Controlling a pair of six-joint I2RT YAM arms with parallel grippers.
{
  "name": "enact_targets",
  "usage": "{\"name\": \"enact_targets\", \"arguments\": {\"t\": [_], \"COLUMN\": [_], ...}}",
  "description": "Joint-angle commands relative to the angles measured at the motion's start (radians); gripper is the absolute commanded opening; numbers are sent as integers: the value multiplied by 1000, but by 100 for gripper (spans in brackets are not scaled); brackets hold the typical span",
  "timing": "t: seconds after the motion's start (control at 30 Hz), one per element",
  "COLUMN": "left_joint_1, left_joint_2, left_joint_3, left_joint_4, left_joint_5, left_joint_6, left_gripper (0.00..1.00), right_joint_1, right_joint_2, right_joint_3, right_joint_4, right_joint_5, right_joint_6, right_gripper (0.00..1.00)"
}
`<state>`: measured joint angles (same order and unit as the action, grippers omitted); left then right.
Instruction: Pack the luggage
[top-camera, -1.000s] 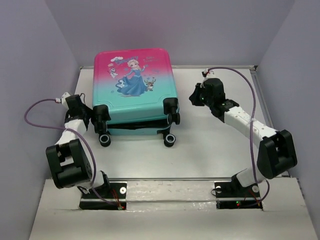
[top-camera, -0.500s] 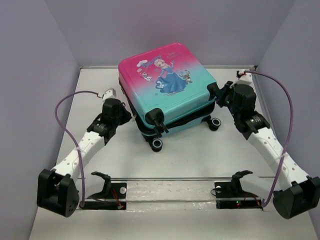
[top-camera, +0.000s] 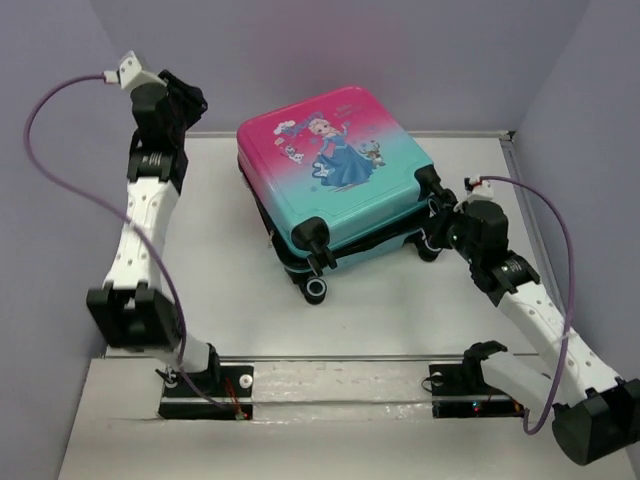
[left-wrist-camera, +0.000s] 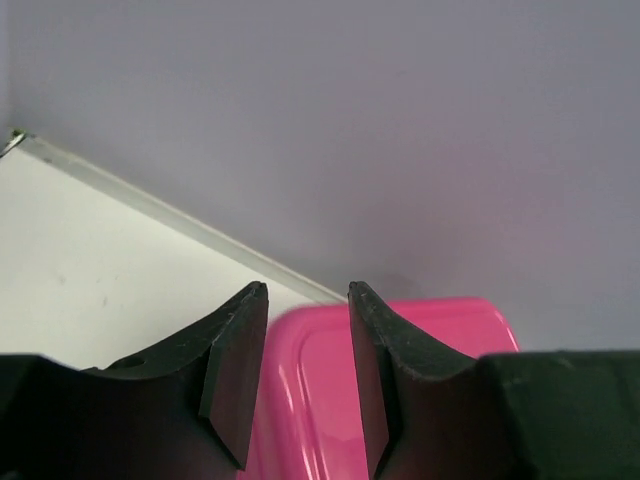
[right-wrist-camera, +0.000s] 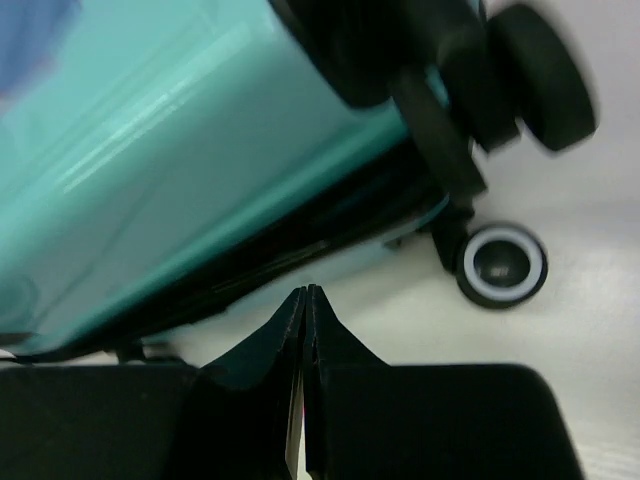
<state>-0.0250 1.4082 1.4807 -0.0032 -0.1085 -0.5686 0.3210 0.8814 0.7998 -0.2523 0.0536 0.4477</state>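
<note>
The suitcase (top-camera: 335, 175) is seen lying flat on the table (top-camera: 220, 280), printed side up and turned at an angle, towards the back of the middle. A dark band is visible between its two shells, but whether they are zipped together cannot be told. The inside is hidden entirely.

The left gripper (top-camera: 185, 98) is raised high by the back wall (top-camera: 400, 50), well apart from the suitcase, and from above its fingers are lost against the dark wrist. In the left wrist view the fingers are shown parted with nothing between them. Only a pink corner of the suitcase is caught there, with the rest cut off.

The right gripper (top-camera: 440, 228) is held just beside the wheels on the suitcase's right side, and contact cannot be made out from above. In the right wrist view its fingers are pressed together on nothing, with the tips close under the dark band. One wheel (right-wrist-camera: 503, 265) is seen clearly, while another (right-wrist-camera: 545, 80) is blurred.
</note>
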Motion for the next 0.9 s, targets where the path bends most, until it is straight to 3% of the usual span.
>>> {"name": "enact_targets", "arguments": {"t": [0.0, 0.13, 0.47, 0.63, 0.77, 0.87], "left_joint_1": [14, 16, 4, 10, 13, -4], "left_joint_2": [398, 653, 1083, 1114, 1222, 1253], "left_joint_3": [248, 458, 915, 877, 1010, 978], "left_joint_4": [-89, -65, -41, 84, 120, 192], "left_joint_5": [174, 254, 500, 480, 579, 682], "left_joint_6": [35, 50, 1, -22, -21, -37], "left_gripper": [48, 48, 48, 48, 49, 45], "right_joint_1": [1, 1, 13, 13, 13, 13], "right_joint_2": [53, 119, 350, 451, 498, 542], "right_joint_3": [-97, -125, -106, -57, -10, 21], "right_joint_4": [41, 71, 232, 278, 295, 309], "right_joint_5": [-60, -67, -130, -118, -106, -86], "right_joint_6": [51, 45, 29, 16, 20, 25], "right_gripper": [7, 7, 7, 7, 7, 7]}}
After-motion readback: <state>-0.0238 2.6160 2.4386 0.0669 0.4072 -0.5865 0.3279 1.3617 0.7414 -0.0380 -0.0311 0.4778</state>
